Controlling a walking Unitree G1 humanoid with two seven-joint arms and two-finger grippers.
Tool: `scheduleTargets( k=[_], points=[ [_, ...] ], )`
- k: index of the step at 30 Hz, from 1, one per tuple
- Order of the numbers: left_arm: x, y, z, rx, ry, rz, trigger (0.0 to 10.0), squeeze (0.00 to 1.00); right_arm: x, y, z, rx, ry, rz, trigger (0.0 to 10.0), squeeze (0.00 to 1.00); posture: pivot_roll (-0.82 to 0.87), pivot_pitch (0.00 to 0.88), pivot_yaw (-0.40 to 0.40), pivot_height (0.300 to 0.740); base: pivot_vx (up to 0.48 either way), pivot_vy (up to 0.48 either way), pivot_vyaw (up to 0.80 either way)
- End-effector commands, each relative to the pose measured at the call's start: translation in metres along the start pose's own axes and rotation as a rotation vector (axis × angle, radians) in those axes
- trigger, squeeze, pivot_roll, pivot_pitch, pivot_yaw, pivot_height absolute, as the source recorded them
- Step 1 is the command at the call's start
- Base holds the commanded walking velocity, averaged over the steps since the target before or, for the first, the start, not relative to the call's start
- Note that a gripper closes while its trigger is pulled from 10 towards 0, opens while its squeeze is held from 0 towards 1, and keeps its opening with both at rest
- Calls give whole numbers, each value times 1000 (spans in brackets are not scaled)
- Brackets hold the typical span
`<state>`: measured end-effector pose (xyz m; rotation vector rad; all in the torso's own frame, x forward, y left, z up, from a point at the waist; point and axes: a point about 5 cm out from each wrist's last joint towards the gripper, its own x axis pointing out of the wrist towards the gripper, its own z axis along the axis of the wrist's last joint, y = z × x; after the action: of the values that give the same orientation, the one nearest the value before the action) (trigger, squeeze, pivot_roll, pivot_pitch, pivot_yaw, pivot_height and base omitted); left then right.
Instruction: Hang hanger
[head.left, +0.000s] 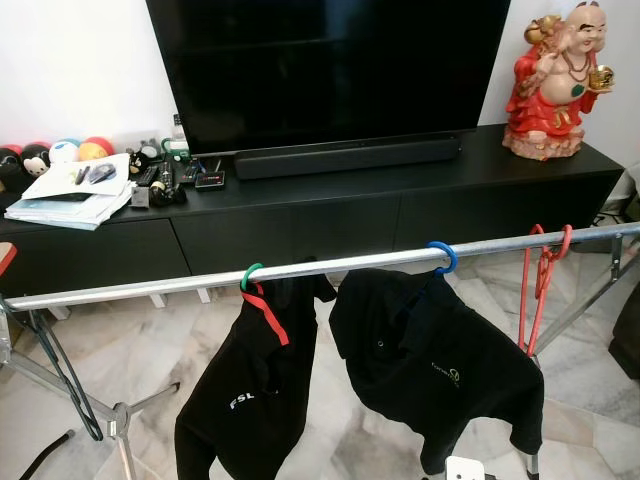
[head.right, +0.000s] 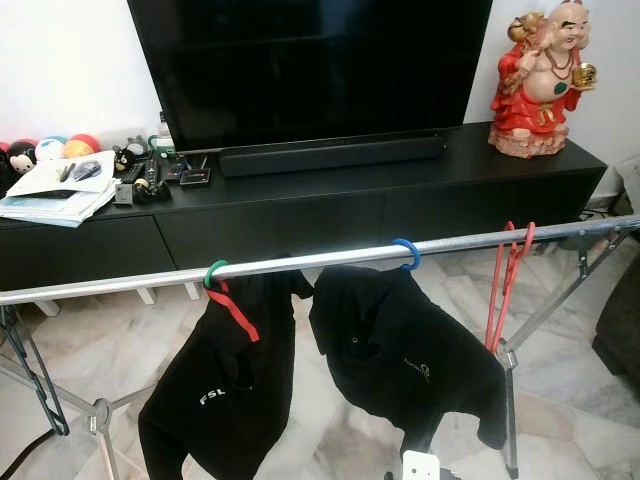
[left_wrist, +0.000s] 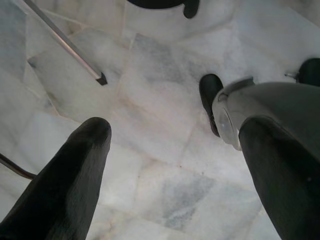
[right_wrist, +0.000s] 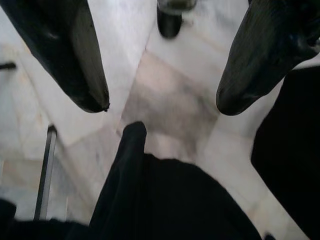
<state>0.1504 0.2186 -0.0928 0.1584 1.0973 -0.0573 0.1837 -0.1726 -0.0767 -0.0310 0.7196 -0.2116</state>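
A metal rail (head.left: 340, 265) of a clothes rack runs across in front of me, at a slight slant. On it hang a green and red hanger (head.left: 252, 278) with a black shirt (head.left: 250, 390), a blue hanger (head.left: 443, 256) with another black shirt (head.left: 440, 370), and a bare red hanger (head.left: 543, 275) near the right end. A dark bare hanger (head.left: 62, 375) dangles at the far left. My left gripper (left_wrist: 175, 130) hangs open above the marble floor. My right gripper (right_wrist: 162, 104) is open too, with black cloth (right_wrist: 165, 195) below it and nothing between its fingers.
Behind the rack stands a long black TV console (head.left: 330, 215) with a large TV (head.left: 330, 70), a soundbar, a red and gold statue (head.left: 555, 85), papers (head.left: 75, 195) and small toys. The rack's legs (head.left: 120, 425) spread over the marble floor. My right gripper (left_wrist: 210, 95) is beside the left gripper.
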Motion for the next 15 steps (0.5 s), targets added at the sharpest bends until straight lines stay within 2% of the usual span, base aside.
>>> scheduleTargets(
  k=[1,2,3,4,5,6,8,10,12,13,14,15],
  points=[
    [-1,-2,-10,21,30,1,10000,0,-1,2,0,1,-24,8,10000,0,-10,0,47,740,0,0,0],
    [-1,-3,-11,23,32,0,10000,0,-2,2,1,1,-37,6,10000,0,-16,0,48,740,0,0,0],
    [-1,-5,-13,29,40,-6,10000,0,1,-19,64,-1,-454,-16,10000,0,-18,0,49,740,0,0,0],
    [-1,-5,-13,29,40,-6,10000,0,1,-19,64,-1,-454,-16,10000,0,-18,0,49,740,0,0,0],
    [-1,-6,-15,36,44,-10,10000,0,-1,-29,94,-145,-621,-76,10000,0,-20,0,50,740,0,0,0],
    [-1,-6,-15,36,44,-10,10000,0,-1,-29,94,-145,-621,-76,10000,0,-20,0,50,740,0,0,0],
    [-1,-8,-16,46,47,-14,10000,0,-5,-25,111,-33,-708,-49,10000,0,-23,0,50,740,0,0,0],
    [-1,-8,-17,46,48,-14,10000,0,-5,-25,114,-18,-722,-46,10000,0,-21,0,51,740,0,0,0],
    [-1,-9,-17,51,48,-17,10000,0,-6,-24,128,-52,-778,-65,10000,0,-21,0,50,740,0,0,0],
    [-1,-9,-17,51,48,-17,10000,0,-6,-24,128,-52,-778,-65,10000,0,-21,0,50,740,0,0,0],
    [-1,-10,-17,52,48,-18,10000,0,-6,-23,130,-25,-790,-55,10000,0,-21,0,50,740,0,0,0],
    [-1,-10,-18,54,48,-18,10000,0,-4,-23,133,38,-751,-46,10000,0,-20,0,50,740,0,0,0]
  ],
)
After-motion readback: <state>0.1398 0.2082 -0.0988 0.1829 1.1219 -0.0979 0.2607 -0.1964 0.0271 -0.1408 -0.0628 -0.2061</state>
